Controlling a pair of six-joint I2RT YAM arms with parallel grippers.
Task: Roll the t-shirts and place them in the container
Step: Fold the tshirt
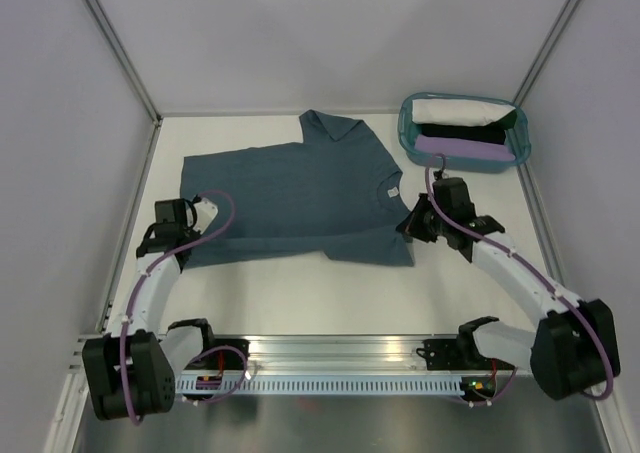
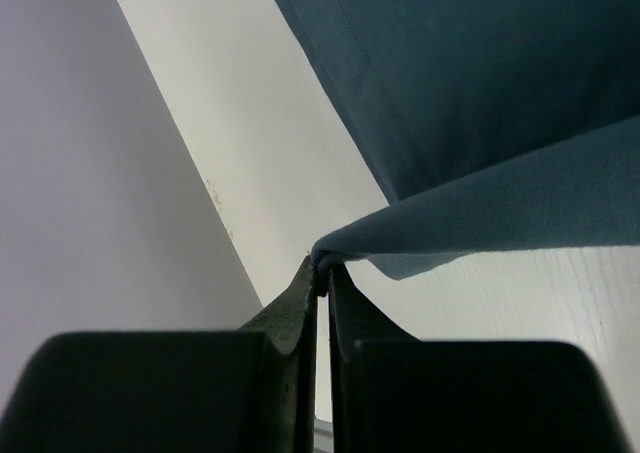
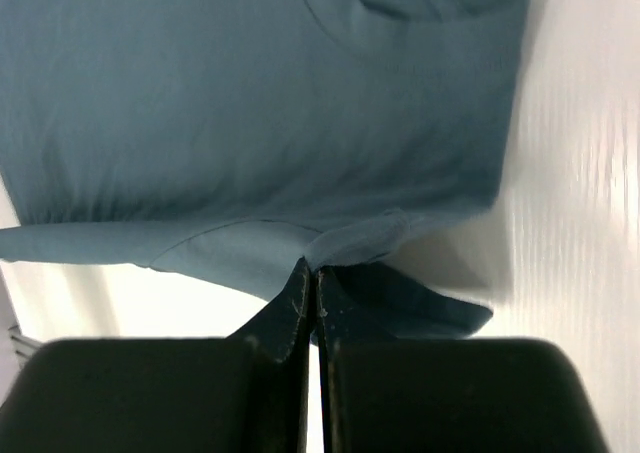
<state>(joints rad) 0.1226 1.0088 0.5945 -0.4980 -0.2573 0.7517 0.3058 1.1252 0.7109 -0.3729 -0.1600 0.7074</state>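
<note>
A slate-blue t-shirt (image 1: pixel 295 198) lies spread sideways on the white table, its collar toward the right and its near long edge folded over. My left gripper (image 1: pixel 196 216) is shut on the shirt's hem corner (image 2: pixel 335 248) at the left end, lifting it a little. At the collar end, my right gripper (image 1: pixel 410 223) is shut on the shirt's edge (image 3: pixel 345 248) by the shoulder. White, black and lilac fabric bundles (image 1: pixel 462 133) sit in the teal basket (image 1: pixel 408 128) at the back right.
Grey walls (image 1: pixel 60 123) close the table on the left, back and right. The basket stands close behind the right arm's wrist. A metal rail (image 1: pixel 330 358) runs along the near edge between the arm bases.
</note>
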